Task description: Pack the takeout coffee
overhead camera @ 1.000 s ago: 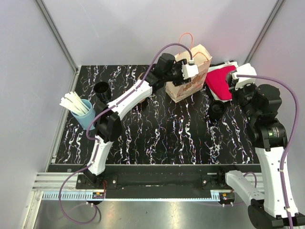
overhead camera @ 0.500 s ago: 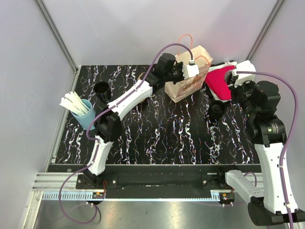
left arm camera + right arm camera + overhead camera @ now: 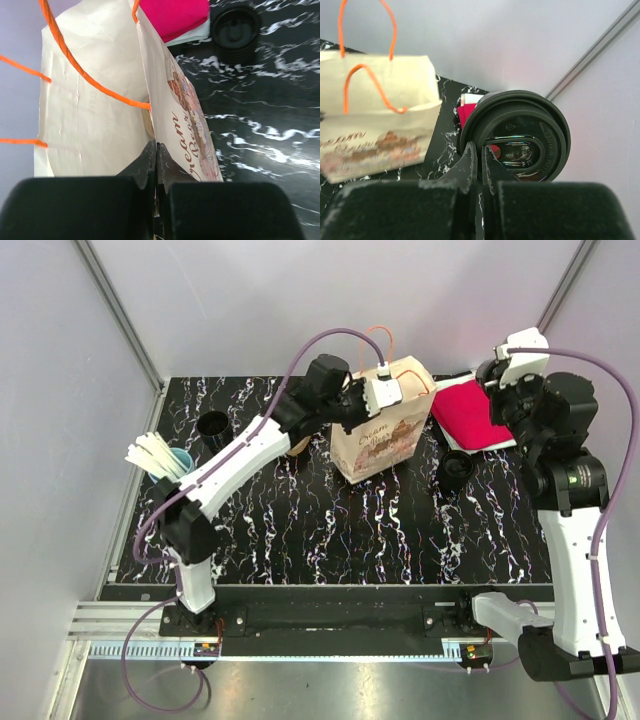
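Note:
A cream paper bag [image 3: 378, 435] with orange handles stands upright at the back middle of the marble table. My left gripper [image 3: 385, 392] is shut on the top edge of the bag's printed wall [image 3: 180, 125], one finger inside and one outside [image 3: 156, 150]. My right gripper [image 3: 480, 152] is shut on the rim of a black coffee-cup lid [image 3: 520, 135], held in the air at the back right [image 3: 495, 375]. Whether a cup hangs under that lid is hidden.
A second black round lid [image 3: 456, 470] lies right of the bag, also in the left wrist view [image 3: 235, 32]. A red napkin [image 3: 475, 412] lies at the back right. An open black cup [image 3: 213, 425] and a blue cup of white sticks [image 3: 165, 462] stand at the left.
My left gripper shut on the bag's wall and drew the bag forward and to the left. My right arm rose and moved back with the lid.

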Robot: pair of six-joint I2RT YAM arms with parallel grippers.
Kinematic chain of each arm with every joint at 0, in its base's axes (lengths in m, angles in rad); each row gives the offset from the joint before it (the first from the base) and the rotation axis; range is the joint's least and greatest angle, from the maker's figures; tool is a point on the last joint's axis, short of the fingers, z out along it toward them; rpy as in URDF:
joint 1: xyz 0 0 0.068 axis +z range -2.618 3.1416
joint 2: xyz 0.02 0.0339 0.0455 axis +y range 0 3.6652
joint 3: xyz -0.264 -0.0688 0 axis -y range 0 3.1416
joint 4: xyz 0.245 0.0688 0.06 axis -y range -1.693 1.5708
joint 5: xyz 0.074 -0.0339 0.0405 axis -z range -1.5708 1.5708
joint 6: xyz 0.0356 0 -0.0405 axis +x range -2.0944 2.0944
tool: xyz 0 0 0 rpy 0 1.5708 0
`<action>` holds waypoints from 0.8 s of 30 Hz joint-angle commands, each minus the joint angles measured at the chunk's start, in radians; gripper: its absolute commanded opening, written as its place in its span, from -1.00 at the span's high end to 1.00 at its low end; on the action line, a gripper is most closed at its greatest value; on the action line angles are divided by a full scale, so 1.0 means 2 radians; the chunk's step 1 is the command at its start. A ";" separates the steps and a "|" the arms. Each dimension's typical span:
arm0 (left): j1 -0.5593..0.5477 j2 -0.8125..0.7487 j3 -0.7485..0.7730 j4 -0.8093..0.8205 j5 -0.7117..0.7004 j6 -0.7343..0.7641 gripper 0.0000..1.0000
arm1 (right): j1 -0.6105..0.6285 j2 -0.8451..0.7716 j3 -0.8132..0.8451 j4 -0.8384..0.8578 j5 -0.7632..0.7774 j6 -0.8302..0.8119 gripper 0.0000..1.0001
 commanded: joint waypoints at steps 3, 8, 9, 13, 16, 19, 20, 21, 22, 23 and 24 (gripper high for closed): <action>-0.007 -0.103 -0.049 -0.017 0.044 -0.072 1.00 | -0.002 0.034 0.082 -0.040 -0.050 0.030 1.00; -0.015 -0.157 -0.118 -0.022 0.041 -0.103 1.00 | -0.002 0.056 0.124 -0.090 -0.134 0.061 1.00; -0.019 -0.163 -0.128 -0.021 0.038 -0.112 1.00 | -0.002 0.058 0.128 -0.100 -0.148 0.067 1.00; -0.025 -0.195 -0.187 -0.018 0.012 -0.143 1.00 | -0.002 0.069 0.141 -0.117 -0.196 0.089 1.00; -0.033 -0.215 -0.219 -0.007 0.003 -0.162 1.00 | -0.002 0.076 0.148 -0.127 -0.237 0.107 1.00; -0.039 -0.226 -0.232 0.000 -0.008 -0.177 0.74 | 0.000 0.086 0.152 -0.139 -0.273 0.121 1.00; -0.039 -0.230 -0.235 0.001 -0.008 -0.181 0.54 | 0.002 0.089 0.158 -0.147 -0.280 0.125 1.00; -0.040 -0.234 -0.238 0.006 -0.013 -0.183 0.43 | 0.004 0.092 0.161 -0.152 -0.285 0.129 1.00; -0.040 -0.237 -0.238 0.005 -0.013 -0.185 0.37 | 0.011 0.098 0.167 -0.158 -0.295 0.136 1.00; -0.040 -0.238 -0.237 0.006 -0.012 -0.185 0.27 | 0.015 0.100 0.177 -0.167 -0.299 0.139 1.00; -0.040 -0.242 -0.234 0.005 -0.011 -0.186 0.21 | 0.019 0.102 0.182 -0.171 -0.303 0.143 1.00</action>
